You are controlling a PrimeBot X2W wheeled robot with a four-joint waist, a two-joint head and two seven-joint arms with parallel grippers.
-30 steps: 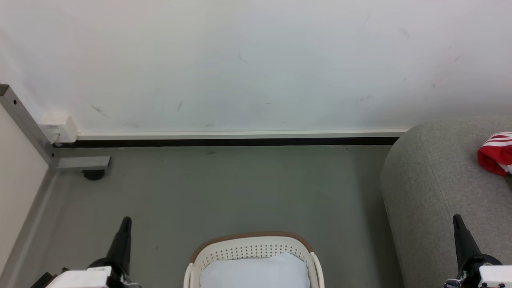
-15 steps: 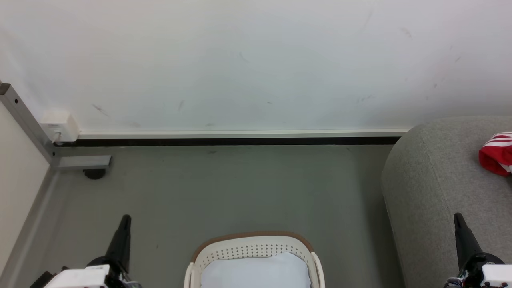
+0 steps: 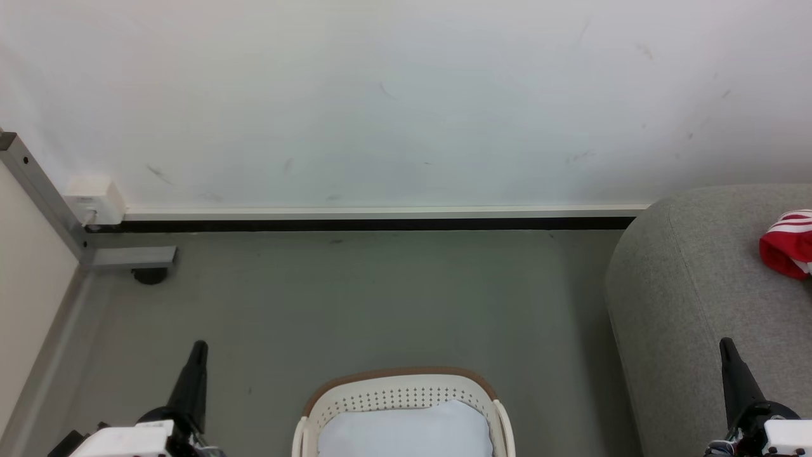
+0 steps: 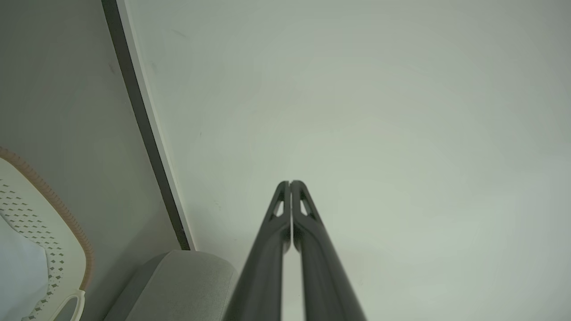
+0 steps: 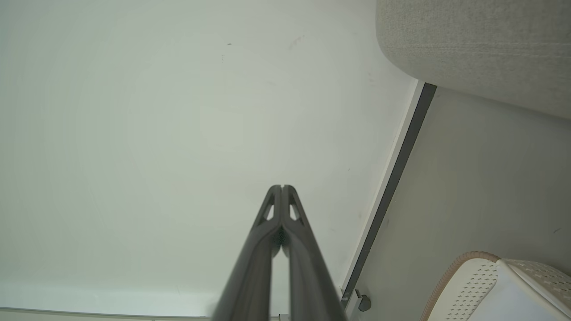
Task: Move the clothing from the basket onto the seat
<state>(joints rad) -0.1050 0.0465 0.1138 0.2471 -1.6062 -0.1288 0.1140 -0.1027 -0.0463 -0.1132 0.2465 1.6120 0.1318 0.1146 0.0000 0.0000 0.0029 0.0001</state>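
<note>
Left gripper point(image 3: 199, 348) at lower left, fingers pressed together, gripping nothing, pointing toward the white wall point(image 3: 406, 95). Basket point(image 3: 399, 372) sits on the grey floor point(image 3: 380, 298) at bottom centre with a pale cloth point(image 3: 406, 431) inside. The seat point(image 3: 691, 298) is off to its right, red-and-white clothing point(image 3: 786, 247) lying on top at the frame edge. Right gripper point(image 3: 726, 346) - fingers clamped together, empty - shows against the seat at lower right.

Only a hair's shift since a second ago: the head camera turns slightly, so the grey rail point(image 3: 39, 190) and white wall box point(image 3: 94, 198) ride a touch higher, as do the left gripper point(image 3: 198, 346) and right gripper point(image 3: 726, 343).
</note>
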